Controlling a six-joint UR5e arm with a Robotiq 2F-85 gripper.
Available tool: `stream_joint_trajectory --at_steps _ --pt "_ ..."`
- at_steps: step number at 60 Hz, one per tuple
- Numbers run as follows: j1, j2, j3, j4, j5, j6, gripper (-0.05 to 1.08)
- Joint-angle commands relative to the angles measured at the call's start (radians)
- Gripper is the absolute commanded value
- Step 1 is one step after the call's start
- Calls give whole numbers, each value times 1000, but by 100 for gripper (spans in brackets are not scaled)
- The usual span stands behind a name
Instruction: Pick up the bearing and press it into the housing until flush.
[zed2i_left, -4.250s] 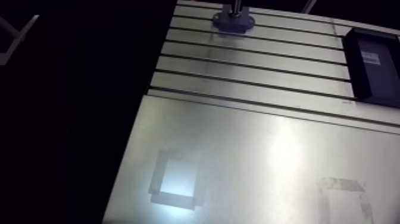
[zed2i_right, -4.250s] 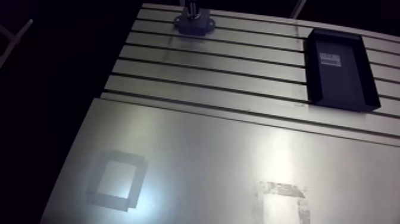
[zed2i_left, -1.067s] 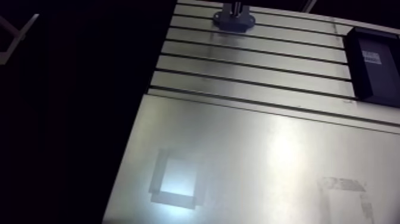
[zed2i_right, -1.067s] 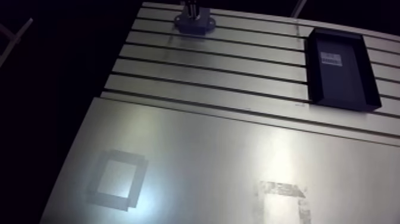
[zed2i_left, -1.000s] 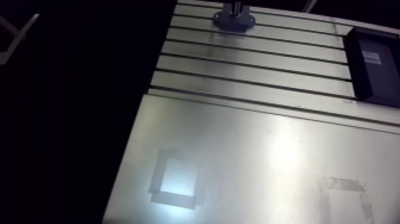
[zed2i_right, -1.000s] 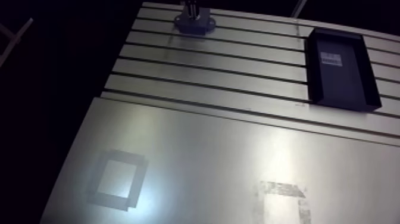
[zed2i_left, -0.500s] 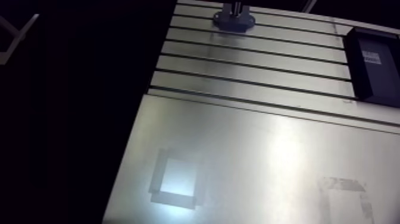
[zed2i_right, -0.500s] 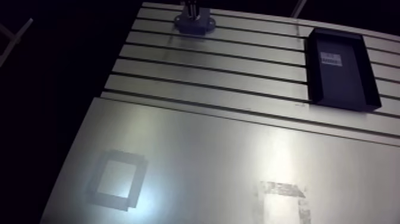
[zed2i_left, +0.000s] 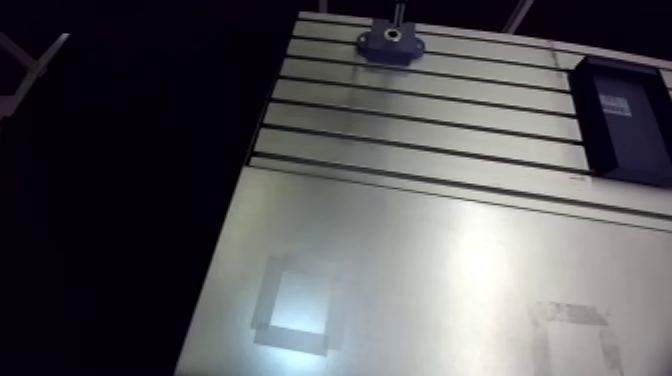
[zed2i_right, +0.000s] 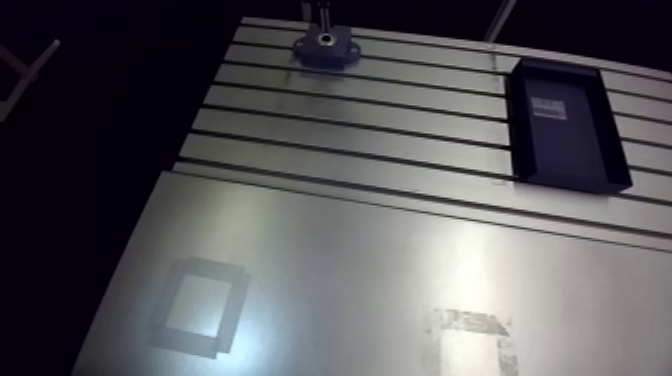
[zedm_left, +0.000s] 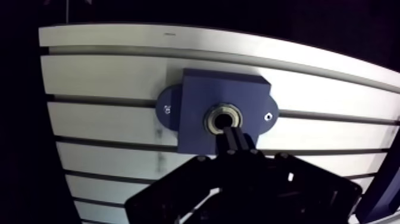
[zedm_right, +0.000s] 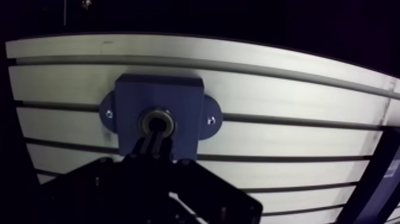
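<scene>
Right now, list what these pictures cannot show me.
Wrist view: flushness of bearing in housing unclear; camera looks straight down, and gripper covers its near rim.
Arm view: gripper cut off by top edge.
Arm view: label in black tray too small to read.

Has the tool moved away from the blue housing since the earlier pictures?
Yes. In the arm view the tool has risen off the housing: earlier it covered the centre, now the bearing there shows.
</scene>
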Motion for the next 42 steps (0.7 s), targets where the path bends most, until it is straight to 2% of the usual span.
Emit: stream_joint_trajectory --at_steps 1,6,7,8,10,11,12,16,23,28,37,42 --pt "-1 -27 7 6 1 -1 97" --pt "-1 -37 10 11 1 -1 93" --pt "-1 -43 10 15 0 -1 79" --pt "-1 -43 10 15 0 -1 79" --pt "-1 -58 13 33 -8 0 13" --pt "-1 -58 13 33 -8 0 13" --pt "-1 -65 13 50 -17 -1 2" --pt "-2 -81 13 67 -26 0 0" --pt "-4 -117 13 83 -25 0 0" --pt "-5 -156 4 138 -22 3 0" --pt "-27 -242 -30 292 -16 41 0" --pt "-63 -301 -50 387 -16 64 0"
